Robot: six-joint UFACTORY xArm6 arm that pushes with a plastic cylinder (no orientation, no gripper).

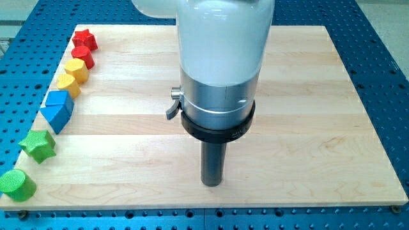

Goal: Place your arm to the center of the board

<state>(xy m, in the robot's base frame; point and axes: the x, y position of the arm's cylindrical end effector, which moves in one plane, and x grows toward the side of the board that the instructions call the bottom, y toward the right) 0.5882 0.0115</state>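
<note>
Camera view: my tip [212, 183], a bare rod holding nothing, sits low of the pale wooden board [307, 96] centre; overshooting is the risk.

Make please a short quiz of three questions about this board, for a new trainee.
1. True or false: my tip touches the green star.
2. Along which edge of the wooden board do the blocks stand? A) the view's left B) the view's right C) the view's top
3. Fill in: the block nearest the view's top is the red ____.

Key: 1 false, it stands apart, to the view's right of all blocks; 2 A; 3 star.
</note>
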